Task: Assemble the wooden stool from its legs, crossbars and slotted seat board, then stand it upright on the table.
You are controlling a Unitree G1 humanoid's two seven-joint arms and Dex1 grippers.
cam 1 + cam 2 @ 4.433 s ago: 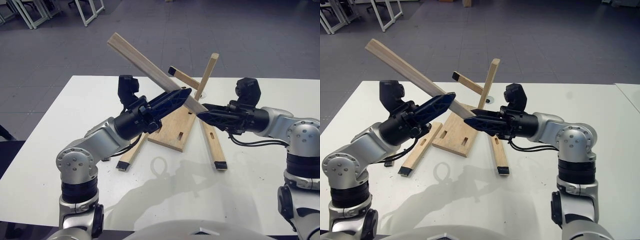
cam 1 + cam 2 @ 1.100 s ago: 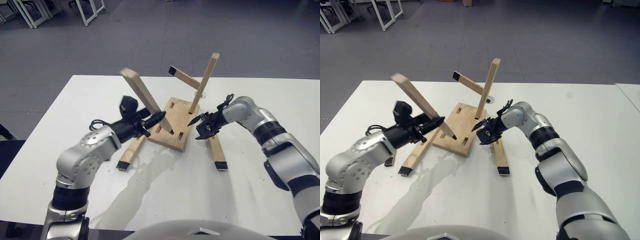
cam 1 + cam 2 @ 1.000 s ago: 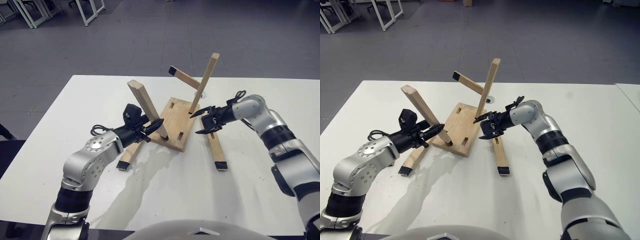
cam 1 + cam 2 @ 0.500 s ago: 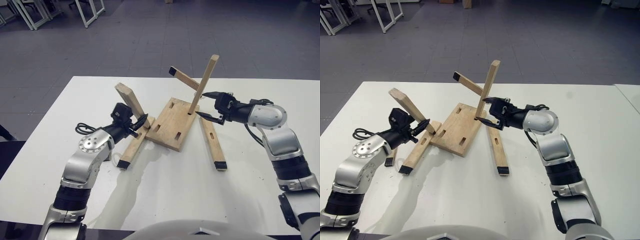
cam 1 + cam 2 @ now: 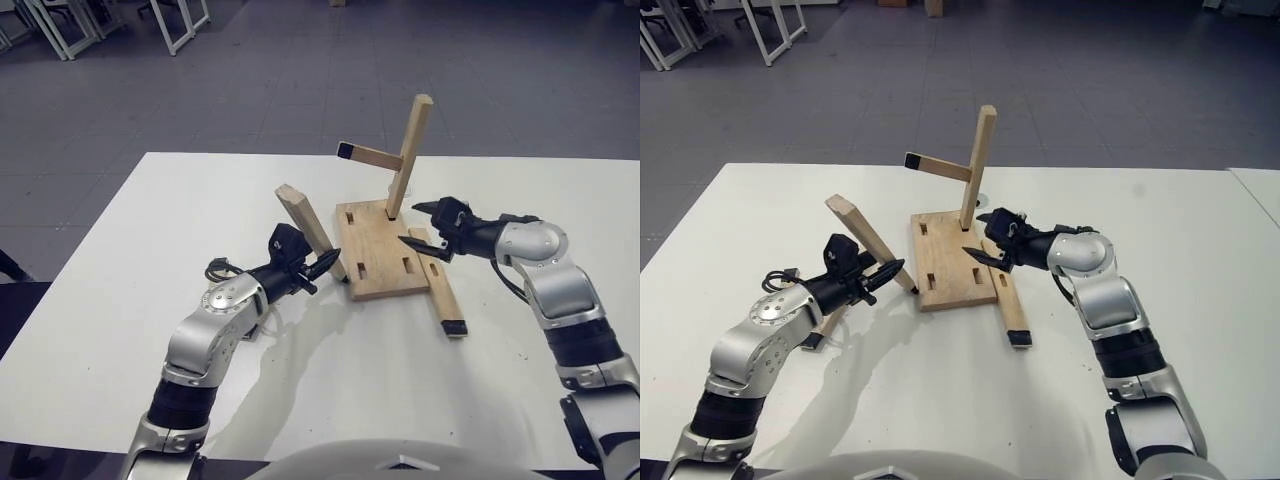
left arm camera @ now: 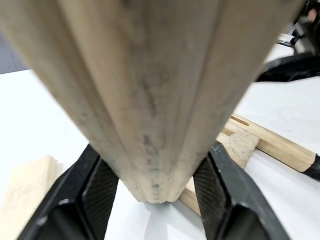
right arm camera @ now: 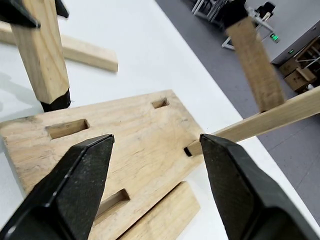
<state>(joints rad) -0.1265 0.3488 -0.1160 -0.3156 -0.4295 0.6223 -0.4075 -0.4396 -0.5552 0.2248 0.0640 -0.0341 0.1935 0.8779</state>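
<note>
Left gripper (image 5: 322,272) is clamped on a leg (image 5: 305,222) that leans up and leftward. The leg's black foot sits just left of the seat board (image 5: 385,250), beside the near-left slot (image 5: 358,266). Right gripper (image 5: 410,222) is spread open over the board's right edge, near the standing leg (image 5: 410,150).

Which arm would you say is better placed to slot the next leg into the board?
Left: the left gripper clamps a leg whose lower end sits beside the seat board; the right gripper is open and empty.
</note>
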